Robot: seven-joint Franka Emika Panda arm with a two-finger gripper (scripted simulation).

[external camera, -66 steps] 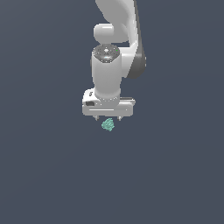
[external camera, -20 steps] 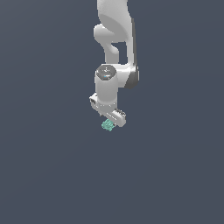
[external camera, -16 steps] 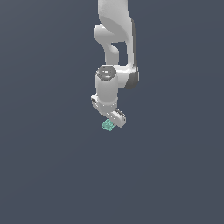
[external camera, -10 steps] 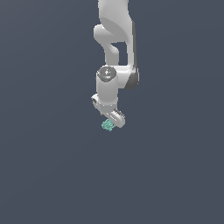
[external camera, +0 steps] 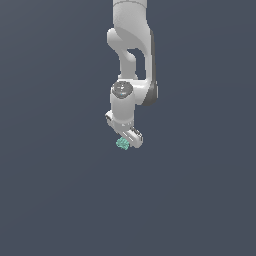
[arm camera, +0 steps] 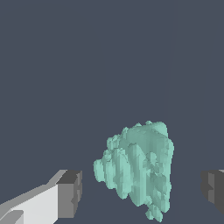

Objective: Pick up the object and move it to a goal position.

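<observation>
Exterior view: white arm (external camera: 131, 45) hangs straight down, end effector (external camera: 126, 141) at its lower end, rotated so the fingers aren't separable here. The teal lump (external camera: 122, 144) shows as a small speck right at the tip, toward the exterior view's left of the finger block; contact can't be judged from this view. Wrist view fills that in: the lump (arm camera: 138, 173) sits between the two fingers, bumpy and knobbly, taller than wide. End effector (arm camera: 142, 190) is spread open, a visible gap between the lump and the dark pad (arm camera: 70, 194) on one side, a wider gap to the pad (arm camera: 213, 189) on the other, so neither pad touches it. Surroundings: uniform dark slate-grey in both views, no edge, seam or horizon visible, so a table surface can't be told apart from the background.
</observation>
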